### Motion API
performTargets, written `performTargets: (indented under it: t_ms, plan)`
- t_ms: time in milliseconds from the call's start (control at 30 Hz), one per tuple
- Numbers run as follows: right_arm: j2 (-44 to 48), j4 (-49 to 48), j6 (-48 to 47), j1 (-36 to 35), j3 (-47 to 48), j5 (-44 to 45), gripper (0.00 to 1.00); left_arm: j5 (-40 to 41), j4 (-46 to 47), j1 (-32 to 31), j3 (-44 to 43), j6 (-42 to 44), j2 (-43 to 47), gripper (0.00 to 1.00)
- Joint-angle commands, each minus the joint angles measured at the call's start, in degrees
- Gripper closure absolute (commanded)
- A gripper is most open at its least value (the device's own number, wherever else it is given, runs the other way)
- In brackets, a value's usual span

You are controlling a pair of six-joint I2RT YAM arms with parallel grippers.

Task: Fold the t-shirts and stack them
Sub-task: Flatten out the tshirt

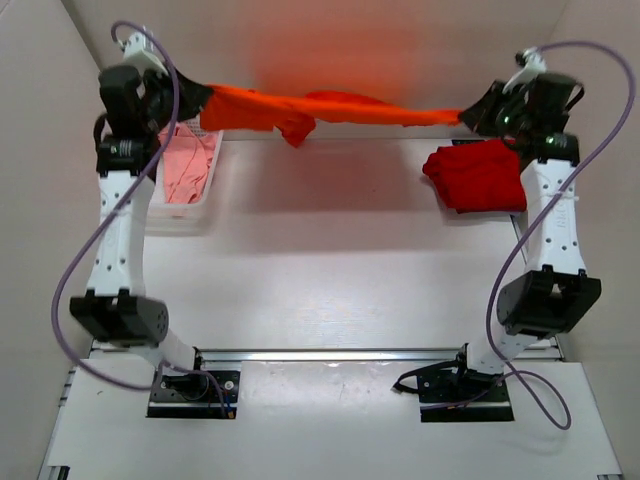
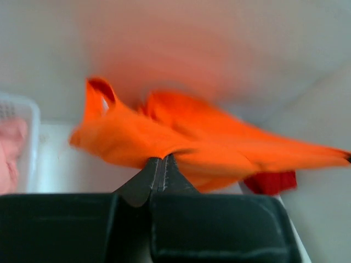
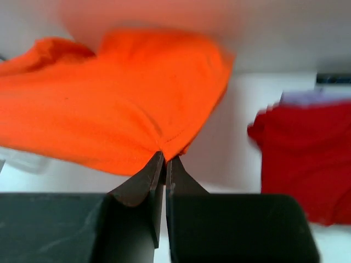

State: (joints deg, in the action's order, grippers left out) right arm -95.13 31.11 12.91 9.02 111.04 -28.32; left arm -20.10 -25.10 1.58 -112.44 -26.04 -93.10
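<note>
The orange t-shirt point(image 1: 330, 108) hangs stretched between left gripper point(image 2: 161, 161) and right gripper point(image 3: 164, 158)

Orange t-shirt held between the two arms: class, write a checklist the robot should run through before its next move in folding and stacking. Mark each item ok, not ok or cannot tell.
1. Left end effector shut on the orange t-shirt: ok.
2. Right end effector shut on its other end: ok.
3. Shirt pulled smooth between them: not ok, a twisted bunch hangs near the middle.
4. Matching corners gripped: cannot tell.
5. Red t-shirt folded on the table beside the right arm: ok.
6. Pink t-shirt in the basket: ok.
</note>
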Motion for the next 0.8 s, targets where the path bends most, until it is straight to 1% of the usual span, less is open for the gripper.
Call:
performTargets:
  t_ms: [0, 33, 67, 100, 133, 167, 200, 233, 267, 333, 367, 400, 467, 500, 567, 633, 667, 700, 733, 767]
  plan:
    - [5.3, -4.0, 0.4, 1.4, -16.7, -0.6, 1.0, -0.1, 3.6, -2.3, 19.2, 0.6, 9.3, 1.0]
    - [8.4, -5.9, 1.1, 1.5, -23.3, -0.9, 1.0, 0.5, 6.2, -3.8, 23.3, 0.0, 13.2, 1.0]
    - [9.2, -6.5, 1.1, 1.5, -26.0, -1.0, 1.0, 0.8, 8.6, -3.8, 31.6, -0.5, 15.4, 1.0]
    - [11.4, -7.1, 1.3, 1.6, -31.5, -0.4, 1.0, 1.5, 9.9, -4.0, 35.6, -1.7, 19.7, 1.0]
    - [12.2, -7.2, 1.2, 0.6, -33.9, 0.0, 1.0, 1.4, 10.6, -4.4, 43.0, -2.9, 23.3, 1.0]
    - [14.9, -6.9, 1.3, 0.4, -41.1, 1.3, 1.0, 1.4, 11.3, -4.6, 49.6, -2.8, 26.8, 1.0]
    - [15.7, -6.4, 1.4, 0.0, -43.7, 1.9, 1.0, 1.8, 10.2, -4.8, 54.7, -2.4, 28.3, 1.0]
    - [17.5, -5.5, 1.5, -0.9, -47.7, 3.2, 1.0, 2.0, 9.2, -5.6, 57.1, -1.8, 31.8, 1.0]
    - [18.2, -4.9, 1.7, -2.1, -50.0, 4.4, 0.99, 2.4, 7.8, -6.7, 61.2, -1.5, 33.2, 1.0]
    - [22.1, -2.2, 2.5, -4.0, -57.1, 9.0, 1.0, 4.4, 5.2, -9.7, 68.7, -1.1, 41.1, 1.0]
    - [23.1, -1.9, 3.1, -5.6, -59.0, 9.8, 1.0, 5.0, 4.6, -11.3, 70.3, -1.1, 42.7, 1.0]
    - [26.3, -0.5, 4.1, -6.0, -63.9, 11.1, 1.0, 4.9, 2.7, -12.5, 73.0, -1.2, 47.4, 1.0]
    - [28.2, 0.6, 5.6, -6.7, -66.6, 11.3, 0.99, 4.5, -1.4, -14.3, 75.9, -0.6, 50.3, 1.0]
    - [30.4, 1.1, 6.9, -7.0, -69.3, 10.7, 0.99, 4.6, -4.1, -15.5, 76.9, -0.2, 50.6, 1.0]
    - [34.5, 1.9, 9.0, -6.9, -73.8, 11.3, 1.0, 3.1, -5.6, -17.0, 80.3, -0.2, 52.7, 1.0]
    - [37.5, 2.8, 10.8, -6.9, -76.5, 11.7, 1.0, 3.0, -5.0, -18.0, 83.7, -1.6, 54.3, 1.0]
    - [38.4, 3.2, 10.5, -6.2, -77.5, 11.8, 1.0, 2.9, -4.4, -19.2, 84.0, -2.2, 54.5, 1.0]
    - [39.7, 3.1, 10.7, -5.3, -79.6, 11.5, 1.0, 2.9, -4.7, -19.2, 83.9, -2.9, 55.0, 1.0]
    - [40.1, 3.9, 10.8, -5.4, -80.1, 12.2, 1.0, 3.0, -5.4, -18.6, 83.4, -3.2, 54.6, 1.0]
    - [40.5, 4.3, 10.9, -6.0, -78.7, 13.9, 1.0, 3.9, -5.3, -18.3, 83.3, -3.6, 54.3, 1.0]
